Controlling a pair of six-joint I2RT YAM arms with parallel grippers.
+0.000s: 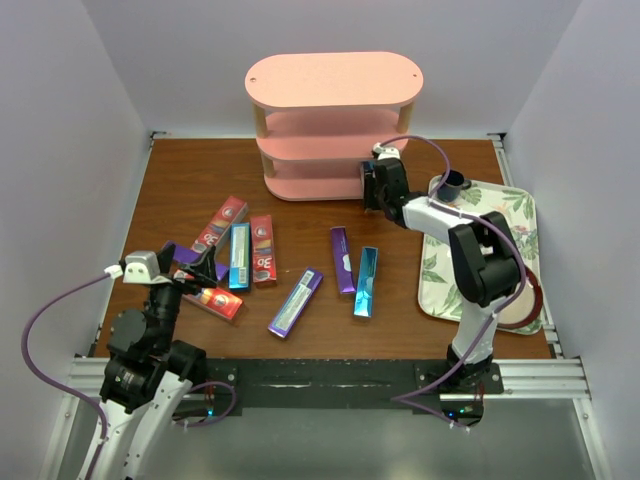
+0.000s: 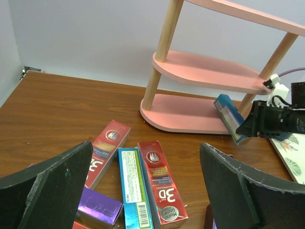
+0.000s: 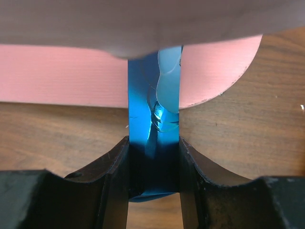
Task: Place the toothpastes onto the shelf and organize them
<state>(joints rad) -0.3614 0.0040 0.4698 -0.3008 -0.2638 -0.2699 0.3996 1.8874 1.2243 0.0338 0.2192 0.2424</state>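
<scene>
Brown wood-grain table (image 1: 180, 190) fills the top view, boxed in by plain pale walls (image 1: 60, 150). At its far edge stands the pink three-tier shelf with oval boards and pale wooden posts (image 1: 333, 80). The right pincer (image 1: 372, 188) is up against the shelf's right end, low down; what it grips is hidden under the wrist here. Bare table separates the shelf from the loose toothpastes: three red "3D" cartons (image 1: 263, 250) with a teal carton (image 1: 240, 256) between two of them, two purple cartons (image 1: 296, 302) mid-table, and a second teal carton (image 1: 366, 282) just beside one of the purple ones. The left pincer (image 1: 200, 270) hovers over the left cluster, covering part of a third purple carton (image 1: 184, 252). A floral-print tray (image 1: 500, 215) lies along the right edge, partly under the right arm.

Left wrist view: the left pincer gapes wide with nothing in it, and the cartons below are cut off by the frame's bottom. Beyond, a shiny blue carton (image 2: 228, 114) tilts in the right pincer, its end over the bottom board's rim; contact cannot be judged.

Right wrist view: the jaws are closed on that blue carton's long sides. It runs forward across the bottom board's edge and vanishes beneath the blurred pale underside of the board above.
</scene>
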